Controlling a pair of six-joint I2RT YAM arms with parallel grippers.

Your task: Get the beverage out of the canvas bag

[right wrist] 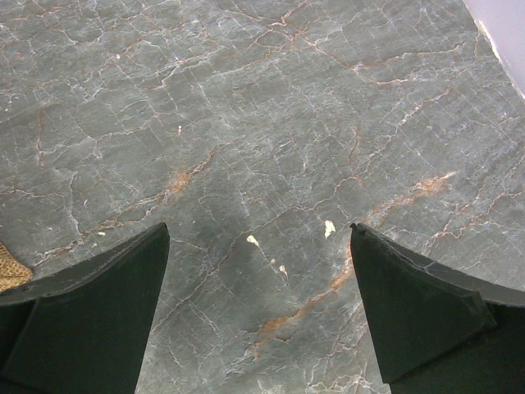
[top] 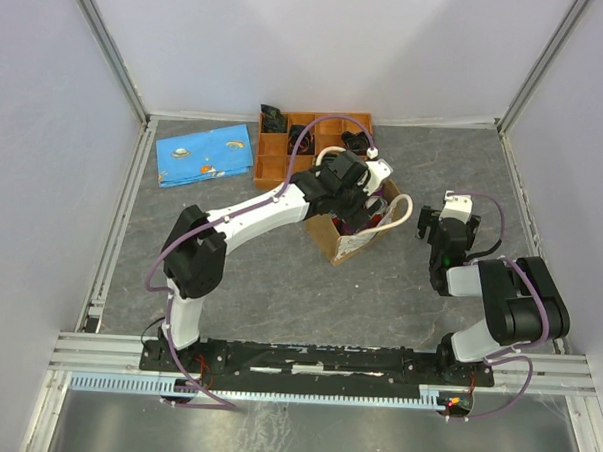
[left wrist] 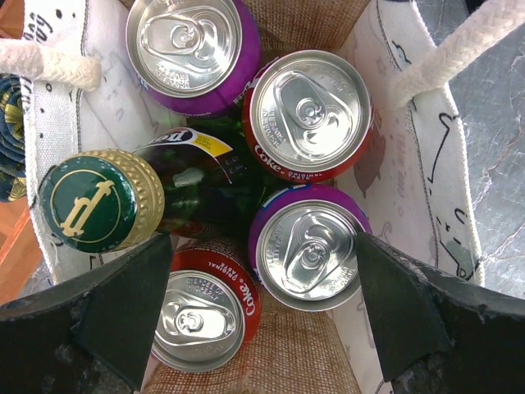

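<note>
The canvas bag (top: 353,238) stands open mid-table, its cream rope handles (left wrist: 459,45) spread apart. The left wrist view looks straight down into it. Inside are two purple cans (left wrist: 308,246), two red Coke cans (left wrist: 312,115) and a dark green bottle with a gold-and-green cap (left wrist: 90,201). My left gripper (left wrist: 262,271) is open just above the bag's mouth, its jaws spanning the nearer purple can and a Coke can (left wrist: 201,316), touching nothing. My right gripper (right wrist: 258,246) is open and empty over bare table, right of the bag.
An orange compartment tray (top: 285,150) with small dark items stands behind the bag. A blue patterned cloth (top: 205,154) lies at the back left. White walls and metal rails (top: 121,228) bound the grey marbled table (right wrist: 262,123).
</note>
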